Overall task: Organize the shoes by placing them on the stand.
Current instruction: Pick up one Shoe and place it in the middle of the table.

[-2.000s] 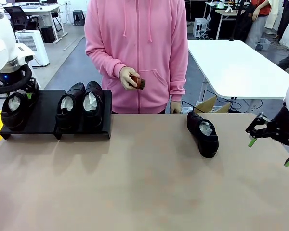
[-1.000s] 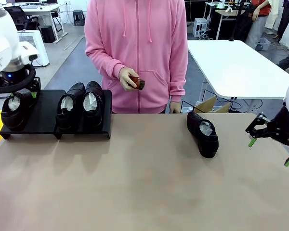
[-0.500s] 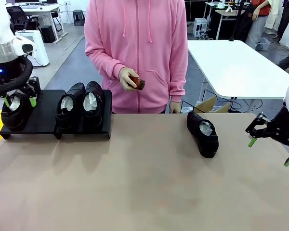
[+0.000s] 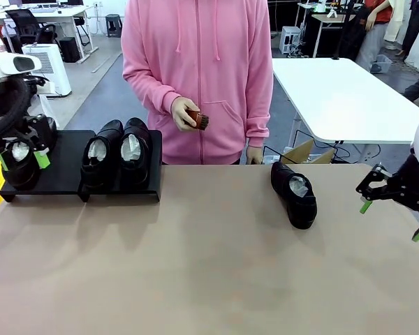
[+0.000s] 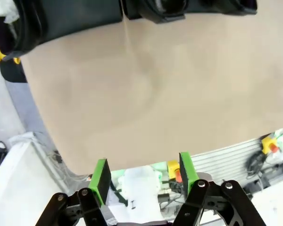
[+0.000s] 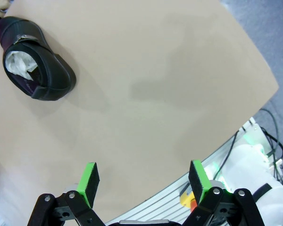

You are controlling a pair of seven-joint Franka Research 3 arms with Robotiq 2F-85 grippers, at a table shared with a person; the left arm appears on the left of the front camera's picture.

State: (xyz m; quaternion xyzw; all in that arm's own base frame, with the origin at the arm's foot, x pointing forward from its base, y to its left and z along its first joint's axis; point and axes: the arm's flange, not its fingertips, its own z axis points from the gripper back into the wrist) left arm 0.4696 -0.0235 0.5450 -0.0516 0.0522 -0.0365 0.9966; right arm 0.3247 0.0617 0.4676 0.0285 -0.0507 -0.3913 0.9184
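Black leather shoes (image 4: 116,159) – two side by side on the stand (image 4: 70,157), a third (image 4: 19,165) at its left end under the left gripper (image 4: 21,162), whose jaws are parted and empty. A careless move there could nudge that shoe off the stand's edge. The fourth shoe (image 4: 294,194) lies alone on the surface (image 4: 209,265), the right gripper (image 4: 390,219) wide open, empty, well apart – bare surface between

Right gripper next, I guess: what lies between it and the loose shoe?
Bare tabletop between the right gripper and the shoe, in the front view.
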